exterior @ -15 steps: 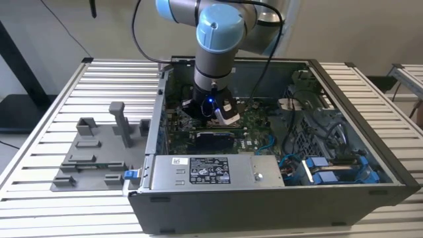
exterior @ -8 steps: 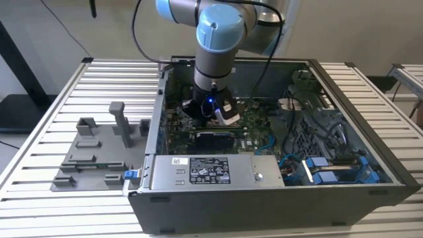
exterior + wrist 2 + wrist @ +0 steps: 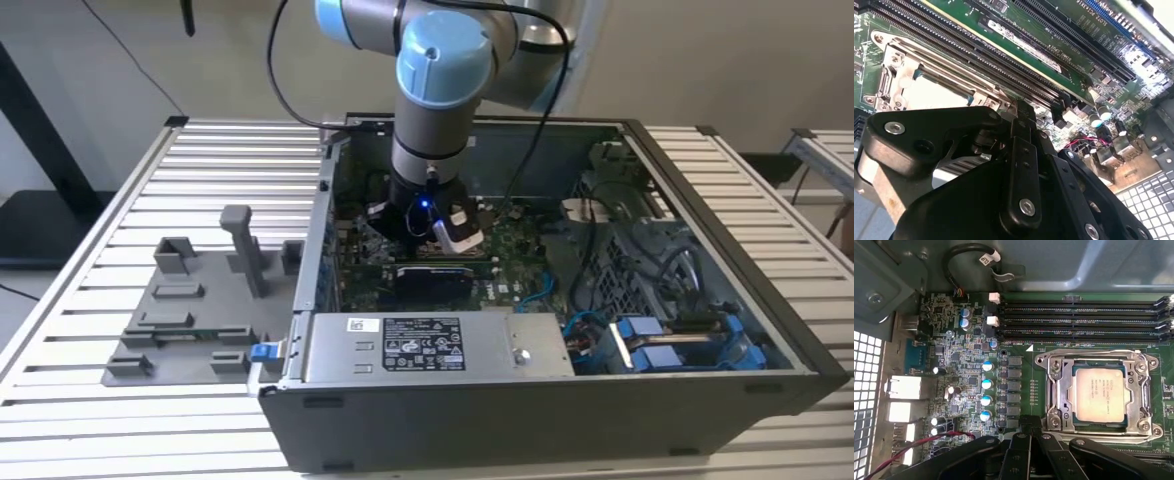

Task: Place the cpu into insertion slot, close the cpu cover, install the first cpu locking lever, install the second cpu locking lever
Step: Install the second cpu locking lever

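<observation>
The silvery-tan cpu (image 3: 1100,393) lies flat in the slot (image 3: 1054,390), cover (image 3: 1141,410) down around it; the clenched, empty gripper (image 3: 1029,422) hovers beside the slot's edge

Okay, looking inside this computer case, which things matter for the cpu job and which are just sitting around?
Part of the job:
- cpu, seated in the insertion slot
- cpu cover, lying down around the chip
- gripper, near the socket

Just there:
- memory slots
- power supply box
- blue cables
- grey fixture tray outside the case
</observation>
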